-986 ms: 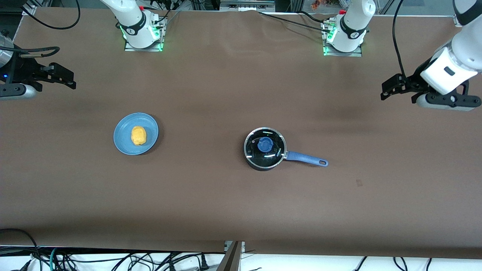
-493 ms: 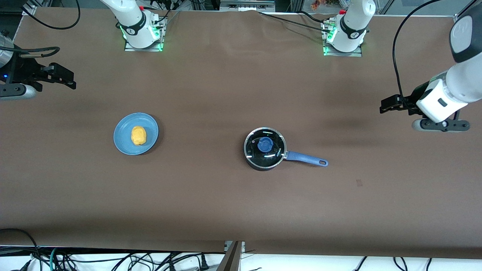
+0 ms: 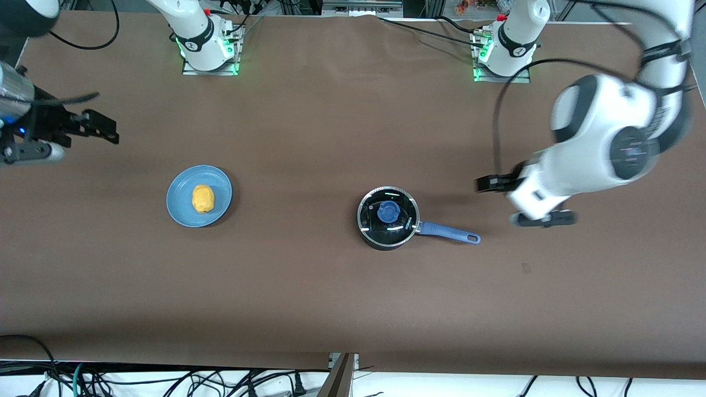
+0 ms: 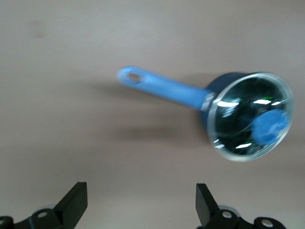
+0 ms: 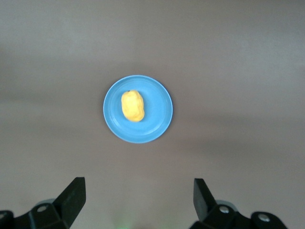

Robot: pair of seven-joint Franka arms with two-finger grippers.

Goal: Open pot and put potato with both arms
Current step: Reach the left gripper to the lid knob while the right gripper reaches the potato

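1. Brown cloth-covered table [image 3: 331,298]: unchanged.

2. White left arm: I note it has swung in from its end of the table; its left gripper [image 3: 488,183] now hangs over bare cloth just off the handle tip. The left wrist view alone shows its fingers [image 4: 76,202] spread wide, empty.

3. Right gripper [image 3: 102,128]: shifted slightly, over its table end; the right wrist view shows fingers [image 5: 74,198] wide, empty.

4. Small round black saucepan [image 3: 388,218] [image 4: 238,119], mid-table: glossy glass lid on, straight blue handle toward the left arm's end.

5. Flat blue plate [image 3: 182,212] [image 5: 157,124].

6. Lumpy oval yellow potato [image 3: 202,199] [image 5: 132,106], on the plate.
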